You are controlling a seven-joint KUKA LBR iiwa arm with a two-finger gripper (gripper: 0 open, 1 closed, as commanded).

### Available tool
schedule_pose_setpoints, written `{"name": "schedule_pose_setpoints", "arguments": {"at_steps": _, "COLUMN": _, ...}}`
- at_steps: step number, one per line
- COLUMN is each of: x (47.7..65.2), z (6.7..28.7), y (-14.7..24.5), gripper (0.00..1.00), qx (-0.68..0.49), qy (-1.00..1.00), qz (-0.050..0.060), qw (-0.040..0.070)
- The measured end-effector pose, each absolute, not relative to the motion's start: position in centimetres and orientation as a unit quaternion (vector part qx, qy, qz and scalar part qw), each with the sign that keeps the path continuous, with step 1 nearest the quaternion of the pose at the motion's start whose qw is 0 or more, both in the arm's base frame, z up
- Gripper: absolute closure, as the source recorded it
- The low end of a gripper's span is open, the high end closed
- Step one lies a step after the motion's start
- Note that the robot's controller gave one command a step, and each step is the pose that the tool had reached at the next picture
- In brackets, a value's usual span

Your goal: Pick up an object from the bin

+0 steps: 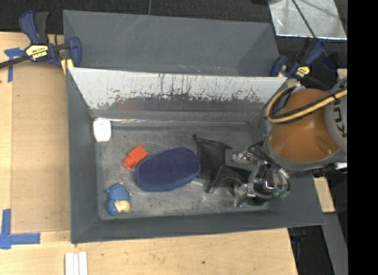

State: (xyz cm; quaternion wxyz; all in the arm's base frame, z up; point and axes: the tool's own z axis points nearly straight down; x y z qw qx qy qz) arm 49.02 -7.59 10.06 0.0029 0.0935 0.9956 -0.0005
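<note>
Though I cannot tell from my screen whether the gripper (248, 188) is spread or closed, a black, crumpled, angular piece (211, 157) lies right of centre on the floor of the bin (82, 167), its right edge touching or just beside the gripper's metal parts. Left of the black piece, close against it, rests a dark blue oval pad (167, 168). A small orange block (135, 156) sits at the pad's upper left. Farther off I see a white block (102, 130) by the back-left corner and a small blue-and-yellow toy (117, 199) at front left.
</note>
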Motion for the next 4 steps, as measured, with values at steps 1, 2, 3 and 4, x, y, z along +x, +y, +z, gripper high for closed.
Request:
{"name": "schedule_pose_setpoints", "arguments": {"at_steps": 1, "x": 48.6, "z": 10.0, "y": -9.5, "gripper": 0.0, "qx": 0.157, "qy": 0.988, "qz": -0.001, "qw": 0.002}}
{"name": "schedule_pose_setpoints", "arguments": {"at_steps": 2, "x": 49.9, "z": 7.6, "y": -9.4, "gripper": 0.0, "qx": 0.25, "qy": 0.968, "qz": 0.001, "qw": -0.007}}
{"name": "schedule_pose_setpoints", "arguments": {"at_steps": 3, "x": 49.8, "z": 7.8, "y": -9.4, "gripper": 0.0, "qx": 0.249, "qy": 0.969, "qz": 0.0, "qw": -0.004}}
{"name": "schedule_pose_setpoints", "arguments": {"at_steps": 4, "x": 49.8, "z": 7.9, "y": -9.2, "gripper": 1.0, "qx": 0.248, "qy": 0.969, "qz": 0.002, "qw": -0.006}}
